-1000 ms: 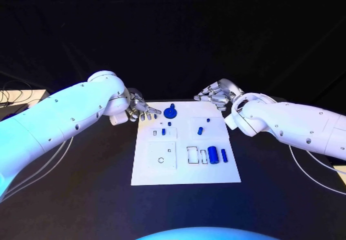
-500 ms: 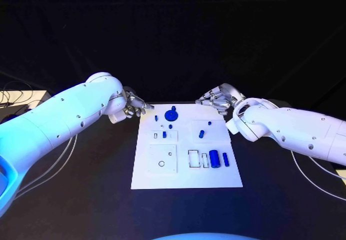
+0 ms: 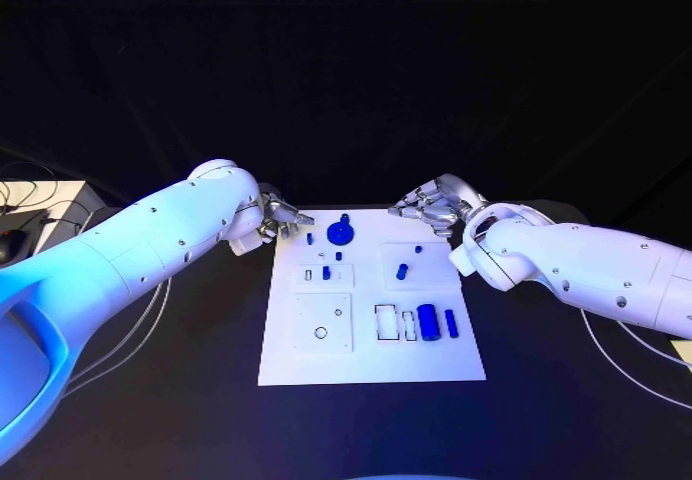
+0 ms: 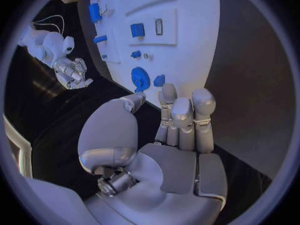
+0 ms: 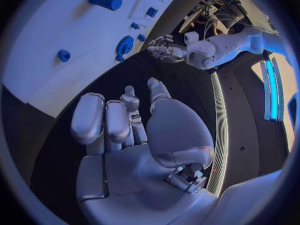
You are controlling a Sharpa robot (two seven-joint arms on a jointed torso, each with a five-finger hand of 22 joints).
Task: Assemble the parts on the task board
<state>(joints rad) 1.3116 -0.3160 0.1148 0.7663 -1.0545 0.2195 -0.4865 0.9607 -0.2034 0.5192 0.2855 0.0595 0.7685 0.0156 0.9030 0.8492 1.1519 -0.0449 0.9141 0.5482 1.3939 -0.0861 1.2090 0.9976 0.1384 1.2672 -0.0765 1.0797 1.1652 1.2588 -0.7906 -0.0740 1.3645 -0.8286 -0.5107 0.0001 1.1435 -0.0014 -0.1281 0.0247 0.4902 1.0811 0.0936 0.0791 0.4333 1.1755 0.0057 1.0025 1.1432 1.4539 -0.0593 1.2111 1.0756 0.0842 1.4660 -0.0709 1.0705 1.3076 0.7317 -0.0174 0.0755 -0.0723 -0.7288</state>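
The left hand (image 3: 274, 219) hangs just off the far left corner of the white board (image 3: 372, 360), fingers loosely apart and nothing in them; in its wrist view the fingertips (image 4: 203, 101) point toward the board's edge, close to a round blue disc (image 4: 140, 78). The board lies flat in the middle of the black table (image 3: 202, 400). On it, from the left: a small blue peg (image 3: 310, 238), the disc (image 3: 340, 232), a short blue block (image 3: 327, 271), another small piece (image 3: 402, 268), then a fat blue cylinder (image 3: 428, 322) and a thin blue bar (image 3: 450, 322) side by side. The right hand (image 3: 430, 206) hovers beyond the far right corner, fingers apart, holding nothing
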